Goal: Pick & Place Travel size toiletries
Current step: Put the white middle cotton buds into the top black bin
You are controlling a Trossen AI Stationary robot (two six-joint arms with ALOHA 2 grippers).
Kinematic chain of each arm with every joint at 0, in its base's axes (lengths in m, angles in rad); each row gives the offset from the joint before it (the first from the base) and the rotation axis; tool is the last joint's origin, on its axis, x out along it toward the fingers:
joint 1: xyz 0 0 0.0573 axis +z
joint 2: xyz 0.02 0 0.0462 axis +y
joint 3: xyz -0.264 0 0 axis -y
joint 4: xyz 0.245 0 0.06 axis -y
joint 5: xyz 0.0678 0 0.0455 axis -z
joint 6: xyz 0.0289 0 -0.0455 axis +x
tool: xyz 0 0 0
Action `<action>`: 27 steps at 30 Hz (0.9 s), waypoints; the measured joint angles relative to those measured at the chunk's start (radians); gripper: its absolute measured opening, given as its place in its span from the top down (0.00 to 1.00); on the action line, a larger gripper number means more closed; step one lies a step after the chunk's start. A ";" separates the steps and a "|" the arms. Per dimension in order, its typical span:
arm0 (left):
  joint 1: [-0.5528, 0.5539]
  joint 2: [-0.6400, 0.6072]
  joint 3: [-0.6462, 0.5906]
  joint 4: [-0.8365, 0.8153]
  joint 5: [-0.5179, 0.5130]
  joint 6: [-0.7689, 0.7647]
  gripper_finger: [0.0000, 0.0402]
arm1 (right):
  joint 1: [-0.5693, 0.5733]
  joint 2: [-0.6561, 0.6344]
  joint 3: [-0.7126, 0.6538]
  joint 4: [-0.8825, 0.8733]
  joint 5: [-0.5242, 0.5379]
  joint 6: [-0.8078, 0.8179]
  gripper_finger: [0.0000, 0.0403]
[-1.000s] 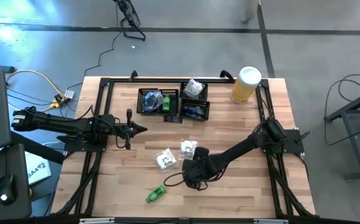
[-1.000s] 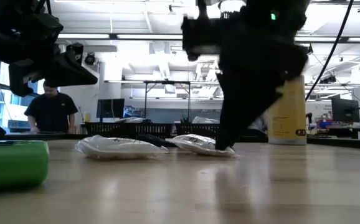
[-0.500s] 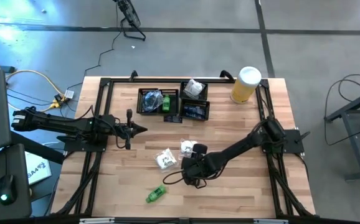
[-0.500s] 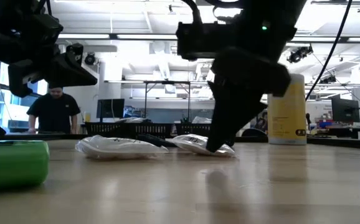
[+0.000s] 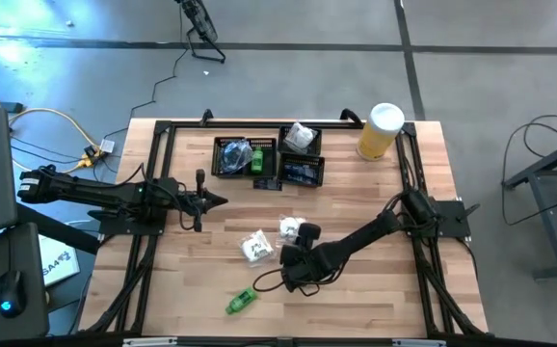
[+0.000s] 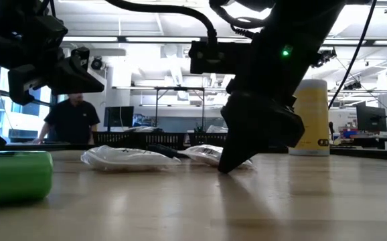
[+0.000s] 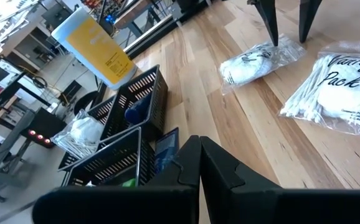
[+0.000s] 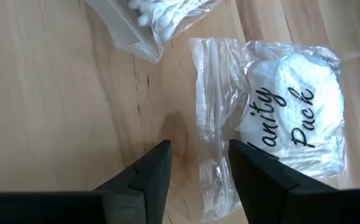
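while the right gripper stands half open, the vanity pack sachet's sealed edge lies between its jaws, ungripped.

R hand narrower, nearer sachet.

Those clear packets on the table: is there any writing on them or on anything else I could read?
"anity Pack": on the sachet by the right gripper; its first letter is hidden.
"Pack", under a cut-off word: on the other sachet, left wrist view.
Yellow cylinder: label print too small to read.
Tray items: unreadable.
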 joint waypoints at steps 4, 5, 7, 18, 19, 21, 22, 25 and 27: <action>0.000 0.000 0.000 0.000 0.000 0.000 1.00 | 0.000 0.000 -0.001 0.001 -0.005 0.004 0.68; 0.000 0.000 0.000 0.000 0.000 0.000 1.00 | 0.000 0.000 -0.001 0.001 -0.008 0.009 0.70; 0.000 0.000 0.000 0.000 0.000 0.000 1.00 | 0.000 0.001 -0.001 0.002 -0.011 0.038 0.76; 0.000 0.000 0.000 0.000 0.000 -0.003 1.00 | -0.002 0.003 -0.003 0.000 -0.002 0.111 0.99; 0.000 0.000 0.000 0.000 0.000 -0.003 1.00 | -0.003 0.001 -0.004 -0.001 0.000 0.111 0.99; 0.000 0.000 0.000 0.000 -0.001 -0.003 1.00 | -0.003 -0.004 -0.004 -0.002 -0.001 0.111 0.99; 0.000 0.000 0.000 0.000 -0.001 -0.003 1.00 | -0.003 -0.011 -0.005 -0.005 -0.002 0.110 0.99; 0.000 0.000 0.000 0.000 -0.001 -0.003 1.00 | -0.005 -0.038 -0.007 -0.014 0.009 0.109 0.99; 0.000 0.000 0.000 0.000 -0.002 -0.003 1.00 | -0.005 -0.061 -0.006 -0.018 0.018 0.107 0.99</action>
